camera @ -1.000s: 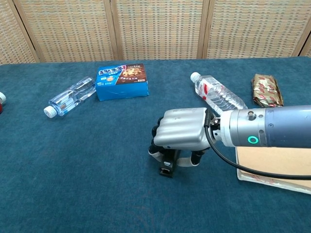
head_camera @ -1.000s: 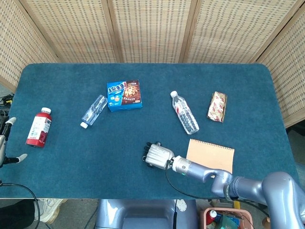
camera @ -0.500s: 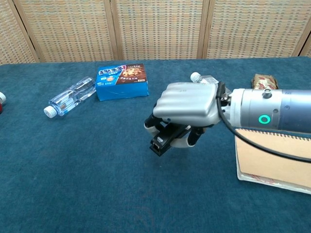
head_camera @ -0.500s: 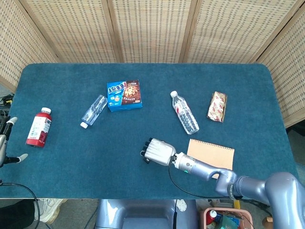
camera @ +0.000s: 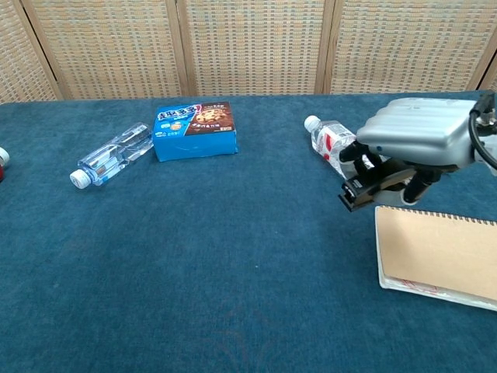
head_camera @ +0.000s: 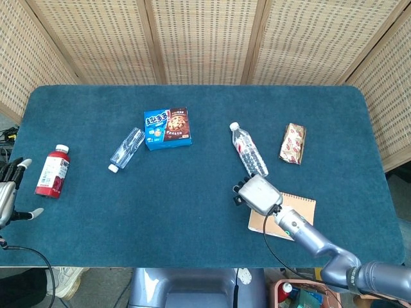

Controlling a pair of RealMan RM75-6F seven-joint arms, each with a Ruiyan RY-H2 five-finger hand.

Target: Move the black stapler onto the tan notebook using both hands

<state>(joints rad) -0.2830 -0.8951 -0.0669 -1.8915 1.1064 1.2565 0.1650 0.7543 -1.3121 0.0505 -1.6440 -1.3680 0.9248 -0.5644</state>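
My right hand (camera: pixel 415 140) (head_camera: pixel 259 192) hangs above the table and grips the black stapler (camera: pixel 371 181), whose end sticks out below and left of the fingers. It is just past the far-left corner of the tan notebook (camera: pixel 440 247) (head_camera: pixel 292 210), which lies flat at the right front of the table. In the head view the stapler (head_camera: pixel 238 189) shows only as a dark bit at the hand's left edge. My left hand (head_camera: pixel 9 192) sits at the far left edge, off the table, holding nothing, its fingers apart.
A clear water bottle (camera: pixel 335 144) lies right behind the right hand. Further off are a blue cookie box (head_camera: pixel 168 128), a second clear bottle (head_camera: pixel 126 149), a red drink bottle (head_camera: pixel 52 170) near the left hand, and a foil snack pack (head_camera: pixel 293 143).
My right hand has lifted the stapler off the table and carried it to the right, from the middle front up to the notebook's left edge. The left hand has hardly moved.
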